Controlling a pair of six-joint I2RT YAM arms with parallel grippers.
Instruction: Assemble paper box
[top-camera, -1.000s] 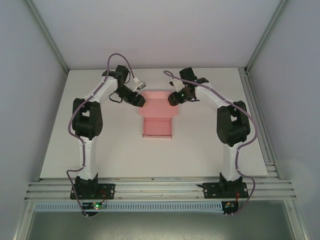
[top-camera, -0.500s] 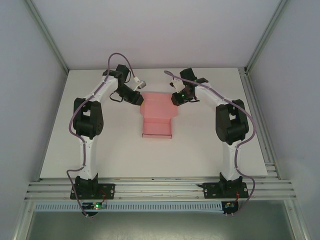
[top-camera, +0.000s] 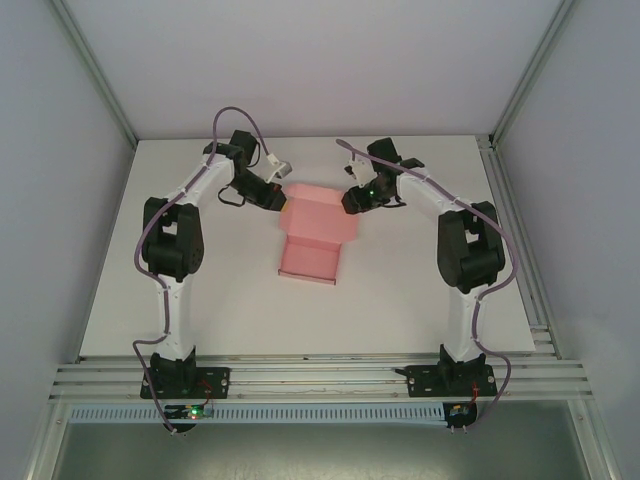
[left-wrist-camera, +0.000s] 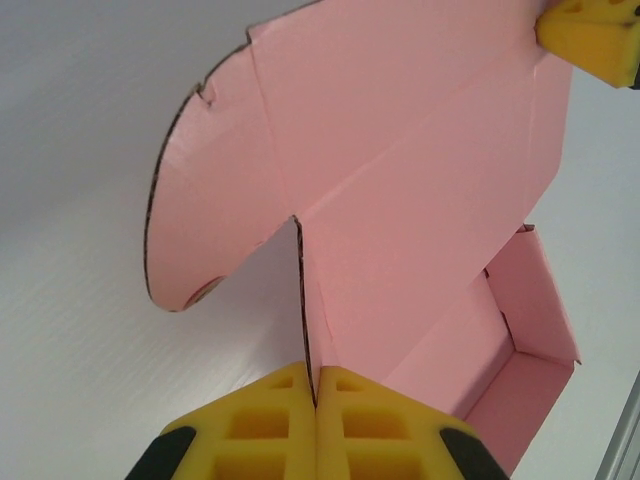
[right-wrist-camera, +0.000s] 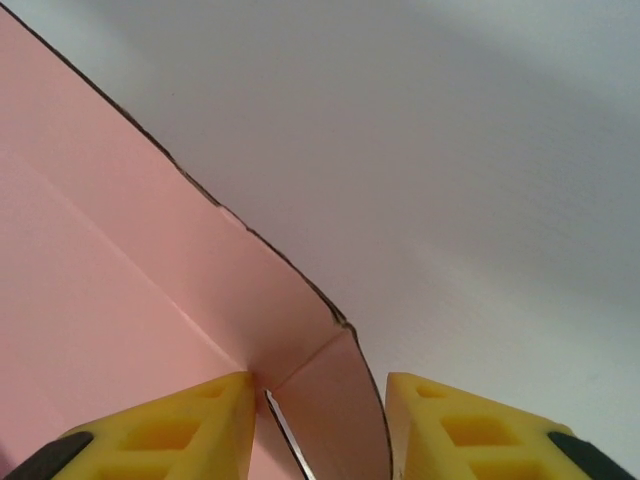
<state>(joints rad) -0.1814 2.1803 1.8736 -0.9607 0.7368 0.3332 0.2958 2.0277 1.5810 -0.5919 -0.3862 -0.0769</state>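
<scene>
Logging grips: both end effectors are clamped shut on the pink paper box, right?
No: the right wrist view shows the right end effector open around a flap of the paper box. The left end effector is clamped shut on it.

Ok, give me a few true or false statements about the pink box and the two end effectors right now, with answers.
1. The left end effector is pinched shut on an edge of the pink box. True.
2. The right end effector is clamped shut. False: its pads stand apart, with a box flap between them.
3. The box is a fully flat sheet. False: its near end has walls folded up.
4. Both end effectors are at the far end of the box. True.
5. The box lies at the near edge of the table. False: it lies out toward the middle.
</scene>
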